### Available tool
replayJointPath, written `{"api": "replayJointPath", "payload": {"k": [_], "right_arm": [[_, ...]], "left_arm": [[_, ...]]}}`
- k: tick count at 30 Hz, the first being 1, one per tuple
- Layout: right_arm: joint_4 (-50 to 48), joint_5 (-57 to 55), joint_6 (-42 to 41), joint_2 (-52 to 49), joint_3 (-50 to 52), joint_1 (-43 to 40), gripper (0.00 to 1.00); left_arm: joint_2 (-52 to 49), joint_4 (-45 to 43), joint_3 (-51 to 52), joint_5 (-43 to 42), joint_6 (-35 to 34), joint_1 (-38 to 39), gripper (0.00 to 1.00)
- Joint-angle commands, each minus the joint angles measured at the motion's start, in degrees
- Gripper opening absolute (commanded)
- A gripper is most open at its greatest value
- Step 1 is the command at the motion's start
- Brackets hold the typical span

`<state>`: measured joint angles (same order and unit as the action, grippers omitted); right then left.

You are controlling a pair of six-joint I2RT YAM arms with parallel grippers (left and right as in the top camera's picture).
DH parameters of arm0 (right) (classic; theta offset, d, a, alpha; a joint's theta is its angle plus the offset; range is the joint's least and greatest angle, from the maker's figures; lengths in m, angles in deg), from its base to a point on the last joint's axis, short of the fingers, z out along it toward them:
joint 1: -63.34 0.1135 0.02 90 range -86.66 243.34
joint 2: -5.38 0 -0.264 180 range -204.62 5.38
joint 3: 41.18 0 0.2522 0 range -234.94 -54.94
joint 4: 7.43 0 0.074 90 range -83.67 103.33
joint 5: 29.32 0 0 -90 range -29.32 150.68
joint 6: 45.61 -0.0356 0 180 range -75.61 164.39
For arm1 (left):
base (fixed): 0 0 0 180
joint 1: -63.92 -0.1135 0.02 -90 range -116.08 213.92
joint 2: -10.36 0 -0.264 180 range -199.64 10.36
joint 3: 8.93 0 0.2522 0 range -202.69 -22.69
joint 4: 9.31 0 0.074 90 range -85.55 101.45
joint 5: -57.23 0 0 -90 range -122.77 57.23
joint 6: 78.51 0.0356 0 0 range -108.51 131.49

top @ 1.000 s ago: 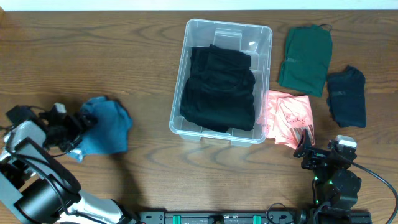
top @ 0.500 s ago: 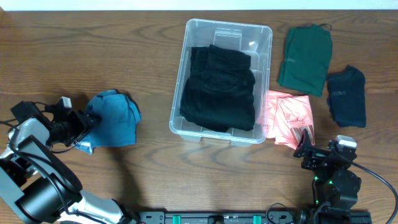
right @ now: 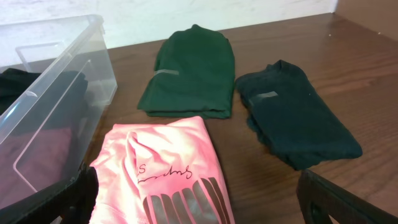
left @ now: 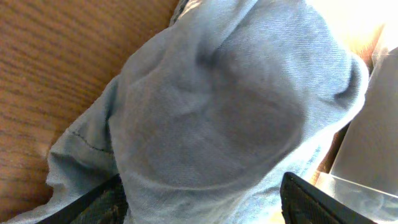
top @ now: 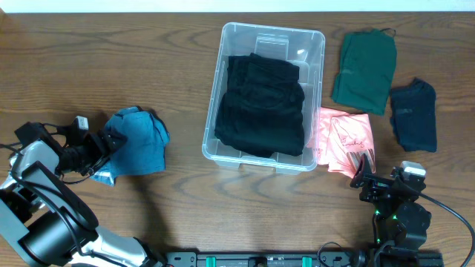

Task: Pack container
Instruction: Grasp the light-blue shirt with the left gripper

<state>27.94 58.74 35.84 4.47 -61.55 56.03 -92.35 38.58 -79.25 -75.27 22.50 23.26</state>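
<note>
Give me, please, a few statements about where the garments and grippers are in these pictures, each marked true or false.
1. A black garment lies inside the container. True.
2. The pink garment lies inside the container. False: it lies on the table, just outside the container wall on the right arm's side.
3. The left gripper has the blue garment between its jaws. True.
4. The right gripper holds the green garment. False: its jaws are open and empty, and the green garment lies flat on the table.
5. The navy garment lies on the left arm's side. False: it lies beside the green garment.
</note>
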Motion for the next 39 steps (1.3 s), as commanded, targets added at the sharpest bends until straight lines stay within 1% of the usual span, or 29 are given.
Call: {"api": "replayJointPath", "payload": {"k": [1, 3, 7, 9, 10, 11, 13, 14, 19, 23, 27, 34, 39], "right_arm": [[0.02, -0.15, -0.61, 0.15, 0.17, 0.61, 0.99], [0.02, -0.17, -0.61, 0.15, 0.17, 0.61, 0.99], [0.02, -0.17, -0.63, 0.15, 0.17, 0.61, 0.99], [0.02, -0.15, -0.61, 0.15, 0.17, 0.61, 0.99], [0.02, -0.17, -0.61, 0.15, 0.17, 0.61, 0.99], [0.02, -0.17, -0.61, 0.15, 0.17, 0.61, 0.99], [0.02, -0.17, -0.61, 0.15, 0.17, 0.61, 0.99], [0.02, -0.17, -0.63, 0.15, 0.17, 0.61, 0.99], [0.02, -0.15, -0.61, 0.13, 0.17, 0.61, 0.99], [0.02, -0.15, -0.61, 0.15, 0.17, 0.61, 0.99], [0.02, -0.17, -0.63, 0.15, 0.17, 0.61, 0.99], [0.02, -0.17, -0.61, 0.15, 0.17, 0.61, 0.99], [0.02, -0.17, -0.61, 0.15, 0.17, 0.61, 0.99]], "left_arm": [[3.37, 0.24, -2.34, -1.42, 5.29, -0.13, 0.78], [4.57, 0.2, -2.89, -1.4, 6.97, -0.46, 0.78], [7.17, 0.7, -4.17, -1.38, 7.19, -2.21, 0.78], [8.33, 0.26, -4.35, 0.61, 7.17, -3.08, 0.78], [8.76, -0.13, -4.35, 2.91, 7.17, -3.52, 0.79], [8.9, -0.39, -4.35, 4.81, 7.17, -3.8, 0.81], [8.55, -0.7, -4.33, 9.09, 7.19, -4.07, 0.84], [8.28, -1.05, -4.33, 9.94, 7.17, -4.07, 0.83], [6.19, -3.93, -4.33, 10.58, 7.17, -3.78, 0.83], [3.61, -5.33, -4.33, 11.02, 7.15, -3.78, 0.89], [0.31, -5.31, -4.33, 8.5, 7.17, -3.72, 0.92], [-3.72, -3.5, -4.33, -2.01, 7.17, -3.45, 0.92], [-4.35, -2.08, -3.41, -2.54, 7.19, -0.5, 0.92]]}}
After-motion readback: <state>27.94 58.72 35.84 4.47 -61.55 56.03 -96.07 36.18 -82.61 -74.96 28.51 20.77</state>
